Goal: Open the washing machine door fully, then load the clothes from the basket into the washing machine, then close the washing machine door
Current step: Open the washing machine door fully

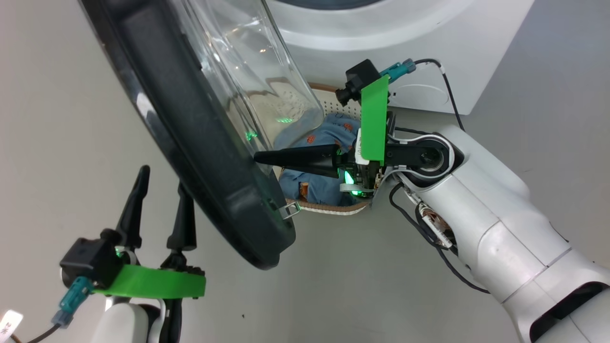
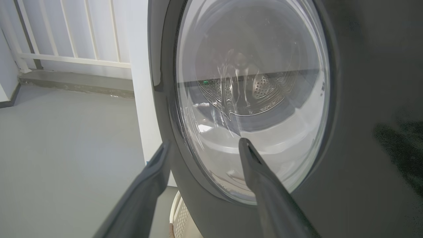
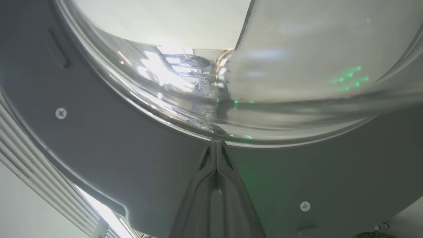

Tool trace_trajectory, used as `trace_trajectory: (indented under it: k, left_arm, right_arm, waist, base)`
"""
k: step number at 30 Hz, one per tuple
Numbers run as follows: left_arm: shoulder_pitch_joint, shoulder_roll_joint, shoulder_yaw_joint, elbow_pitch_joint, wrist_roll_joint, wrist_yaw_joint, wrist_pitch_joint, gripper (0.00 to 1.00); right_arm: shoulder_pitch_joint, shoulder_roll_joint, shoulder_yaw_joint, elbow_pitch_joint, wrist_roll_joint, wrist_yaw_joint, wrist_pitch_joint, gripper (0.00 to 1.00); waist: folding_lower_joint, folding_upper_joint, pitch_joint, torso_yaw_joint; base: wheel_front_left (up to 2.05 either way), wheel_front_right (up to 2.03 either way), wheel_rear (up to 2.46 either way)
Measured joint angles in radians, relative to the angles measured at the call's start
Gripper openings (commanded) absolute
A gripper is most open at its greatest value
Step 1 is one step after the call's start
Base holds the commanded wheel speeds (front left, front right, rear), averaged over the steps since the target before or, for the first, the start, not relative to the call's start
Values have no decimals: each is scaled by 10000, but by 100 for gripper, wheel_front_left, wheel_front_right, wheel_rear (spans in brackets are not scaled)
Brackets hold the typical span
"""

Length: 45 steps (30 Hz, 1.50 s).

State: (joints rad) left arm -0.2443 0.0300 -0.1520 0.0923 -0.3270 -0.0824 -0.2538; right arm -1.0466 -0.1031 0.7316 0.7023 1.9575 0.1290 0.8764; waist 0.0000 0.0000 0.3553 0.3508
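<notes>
**A:** Why is the door standing out like that?

**B:** The machine (image 1: 476, 38) stands on the floor at the far side. Its door (image 1: 190, 157), a glossy black ring round a bulging clear bowl, is swung partway out. I'd say it is not yet fully open.

**A:** And the basket?

**B:** The basket (image 1: 329, 207) is on the floor just before the machine's front, partly behind the door. The clothes (image 1: 319, 190) are heaped in it, blue with orange patches, handy for loading.

**A:** The grippers?

**B:** The right gripper (image 1: 259, 157) is pinched together and empty, its tip against the door's inner face just under the glass. That looks like a firm tip for pushing. The left gripper (image 1: 164, 180) is spread wide and empty by the outer face. I can't tell if it touches.
</notes>
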Motion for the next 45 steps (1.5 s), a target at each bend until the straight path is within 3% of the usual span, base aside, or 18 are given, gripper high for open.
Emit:
trace_trajectory:
  k: [28,45]
  left_arm:
    - [1232,6,1221,470,688,-27,0,100]
    - [2014,17,1572,593,1062,-188,0,100]
  right_arm:
    - [2132,-2247,1618,-3430,2815,0,-2690,0]
    - [4041,-3066,1517,-5210,3411,0,-4667,0]
  waist:
    - [0,0,-1637,-1037]
    - [0,0,-2555,-1818]
  base:
    - [0,0,0]
    - [0,0,0]
